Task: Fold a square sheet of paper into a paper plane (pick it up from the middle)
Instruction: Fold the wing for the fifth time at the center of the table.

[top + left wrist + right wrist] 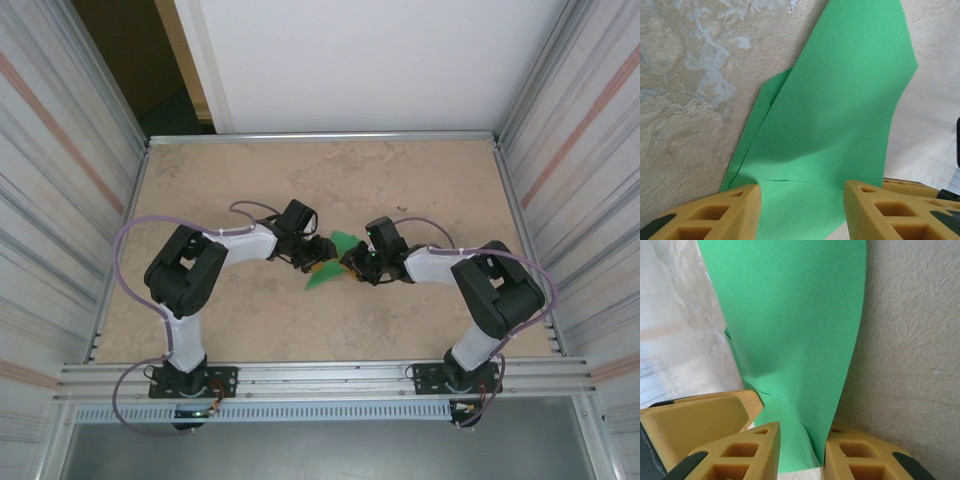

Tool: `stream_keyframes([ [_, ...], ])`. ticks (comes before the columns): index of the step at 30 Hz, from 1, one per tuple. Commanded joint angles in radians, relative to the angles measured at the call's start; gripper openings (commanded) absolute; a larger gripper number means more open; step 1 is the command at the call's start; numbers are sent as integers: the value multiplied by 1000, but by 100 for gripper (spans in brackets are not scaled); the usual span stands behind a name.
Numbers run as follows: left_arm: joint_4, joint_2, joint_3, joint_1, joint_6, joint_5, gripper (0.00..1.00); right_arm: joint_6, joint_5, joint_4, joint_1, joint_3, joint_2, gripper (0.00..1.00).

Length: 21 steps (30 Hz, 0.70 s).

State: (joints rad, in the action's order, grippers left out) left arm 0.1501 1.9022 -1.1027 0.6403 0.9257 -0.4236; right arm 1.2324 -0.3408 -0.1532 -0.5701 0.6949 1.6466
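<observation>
The partly folded square sheet of paper [345,242] sat between the two pincers, which faced each other tip to tip over the middle of the table [400,180]. Seen from the left gripper [802,192], the sheet ran straight ahead of the fingertips. Its long axis led away and slightly to the right, and one crease crossed just beyond the tips. These jaws stood wide, with the paper spanning the gap and not pinched. Seen from the right gripper [803,435], the sheet also extended straight ahead, and its near edge curled down into the gap. Those jaws stood narrow, and no clamp on the paper could be seen. Both arms were about equally near. The next move likely depended on the right pincer securing that near edge.
</observation>
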Motion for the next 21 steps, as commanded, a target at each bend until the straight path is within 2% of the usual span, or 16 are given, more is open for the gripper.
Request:
stream_keyframes([
  [1,49,26,38,-8,16,16,49,38,23,-34,5,-32,-39,23],
  [6,45,22,40,-8,10,12,49,40,45,-44,19,-42,-63,19],
  [15,18,-8,46,-10,-5,8,51,46,66,-35,30,-46,-85,4],
  [21,-16,-125,44,-14,-137,33,56,11,143,70,35,-23,-169,0],
])
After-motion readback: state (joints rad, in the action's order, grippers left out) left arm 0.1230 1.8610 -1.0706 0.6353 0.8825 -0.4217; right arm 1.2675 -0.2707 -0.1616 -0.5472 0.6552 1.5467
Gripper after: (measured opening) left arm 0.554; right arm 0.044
